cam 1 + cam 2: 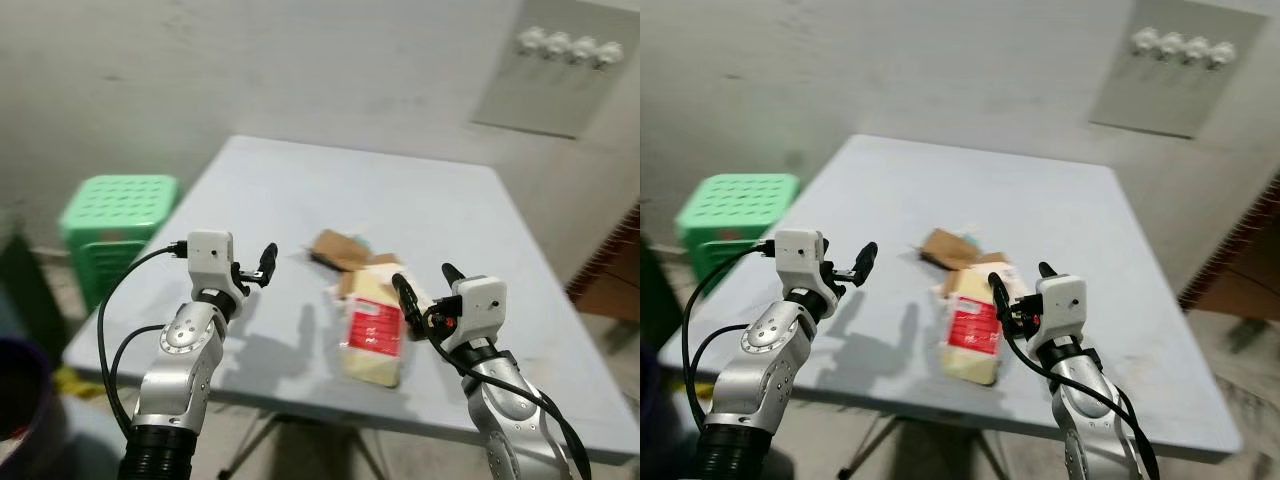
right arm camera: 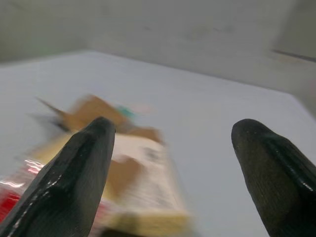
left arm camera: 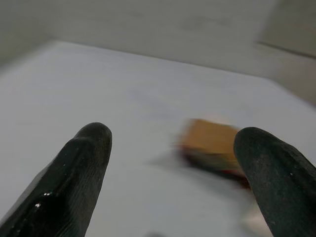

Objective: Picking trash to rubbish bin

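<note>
**Both grippers raised over the desk, trash lying between them**

A pale grey desk (image 1: 300, 190) stands against a light wall. On it, toward the near edge, lies a small heap of trash: a yellowish packet with a red label (image 1: 373, 328), and touching its far end a piece of brown cardboard (image 1: 338, 248), with more scraps between them that are too blurred to make out.

The right gripper (image 1: 425, 290) hovers at the near right side of the packet, its two black fingers spread apart, with nothing between them. In the right wrist view the packet (image 2: 133, 197) and cardboard (image 2: 91, 111) show blurred, beyond the left of the two spread fingers (image 2: 74, 182).

The left gripper (image 1: 262, 265) is held up over the desk to the left of the trash, well apart from the packet. Its fingers (image 3: 69, 182) stand wide open in the left wrist view and hold nothing; the cardboard piece (image 3: 210, 145) shows blurred on the desk between them, farther off.

A green plastic stool (image 1: 115, 225) stands on the floor beyond the desk's left side. A dark rounded container (image 1: 20, 400) shows at the lower left edge of the left eye view.
</note>
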Controlling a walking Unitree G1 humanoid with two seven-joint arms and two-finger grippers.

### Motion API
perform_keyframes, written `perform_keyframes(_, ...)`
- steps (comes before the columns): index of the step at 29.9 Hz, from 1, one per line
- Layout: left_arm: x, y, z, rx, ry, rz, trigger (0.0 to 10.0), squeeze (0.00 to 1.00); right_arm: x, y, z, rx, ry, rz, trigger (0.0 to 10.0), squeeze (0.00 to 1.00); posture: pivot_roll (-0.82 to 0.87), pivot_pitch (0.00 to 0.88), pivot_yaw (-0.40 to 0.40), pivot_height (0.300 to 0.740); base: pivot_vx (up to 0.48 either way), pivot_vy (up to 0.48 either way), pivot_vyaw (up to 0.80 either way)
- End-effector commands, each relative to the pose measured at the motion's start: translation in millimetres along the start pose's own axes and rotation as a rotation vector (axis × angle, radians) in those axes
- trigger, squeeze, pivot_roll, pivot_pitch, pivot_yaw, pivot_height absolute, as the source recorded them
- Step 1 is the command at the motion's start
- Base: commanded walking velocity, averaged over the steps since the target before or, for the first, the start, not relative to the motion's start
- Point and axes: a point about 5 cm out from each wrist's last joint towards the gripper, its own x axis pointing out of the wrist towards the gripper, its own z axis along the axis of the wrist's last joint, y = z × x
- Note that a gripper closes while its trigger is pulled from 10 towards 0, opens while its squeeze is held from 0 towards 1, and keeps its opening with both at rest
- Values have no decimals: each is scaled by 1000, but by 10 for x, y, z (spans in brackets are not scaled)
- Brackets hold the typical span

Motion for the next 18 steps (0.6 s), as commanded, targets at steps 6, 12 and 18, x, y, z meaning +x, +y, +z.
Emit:
perform_keyframes(6, 7, 25, 46, 20, -14, 26, 10000, 0, 30, -23, 63, -5, -8, 35, 10000, 0, -13, 0, -110, 740, 44, 0, 0)
perform_keyframes(12, 40, 21, 102, 21, -21, 38, 10000, 0, 75, -147, 113, -25, 8, 80, 10000, 0, -16, 0, -115, 740, 0, 0, 0)
perform_keyframes(18, 51, 16, 118, 26, -9, 43, 10000, 0, 164, -249, 207, -43, 16, 182, 10000, 0, -16, 0, -123, 740, 0, 0, 0)
